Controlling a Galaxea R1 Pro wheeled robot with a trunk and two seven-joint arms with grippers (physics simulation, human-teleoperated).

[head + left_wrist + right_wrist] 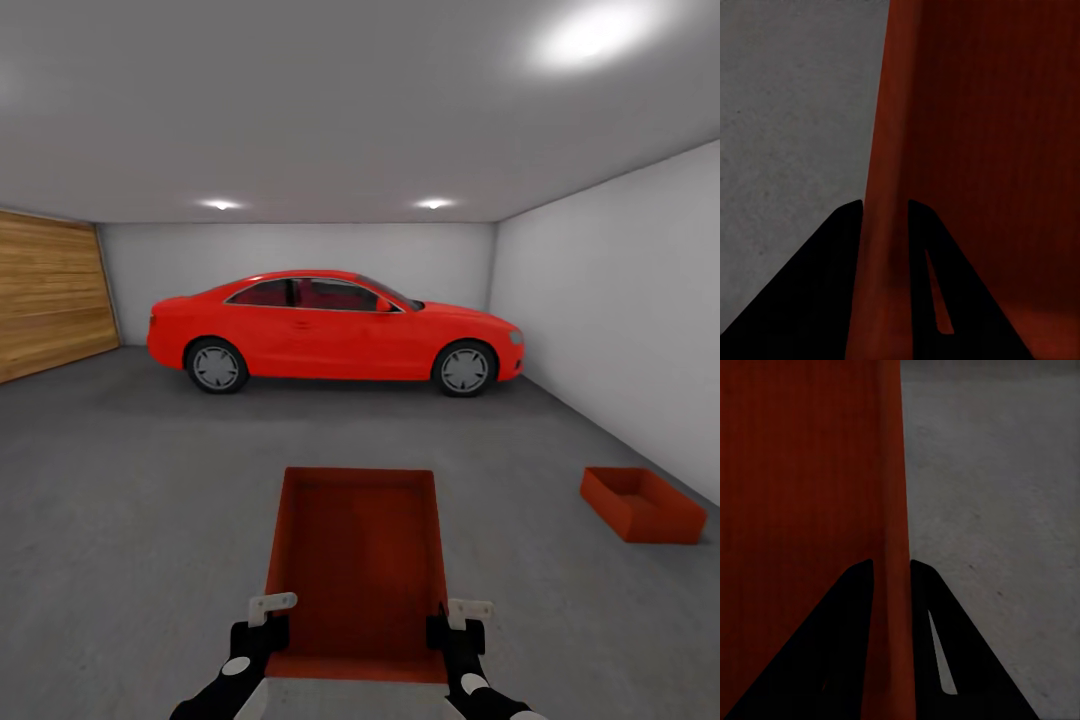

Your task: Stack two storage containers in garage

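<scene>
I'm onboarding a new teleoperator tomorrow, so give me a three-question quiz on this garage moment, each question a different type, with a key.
1. True or false: both grippers clamp walls of the held container.
2. Multiple choice: the second container sits (A) on the car's roof, (B) on the concrete floor near the right-hand wall, (C) inside the held one.
3. Fill in: beyond the containers stands a red ____.

Key:
1. True: the left gripper and the right gripper each have fingers on either side of a side wall.
2. B.
3. car.
</scene>
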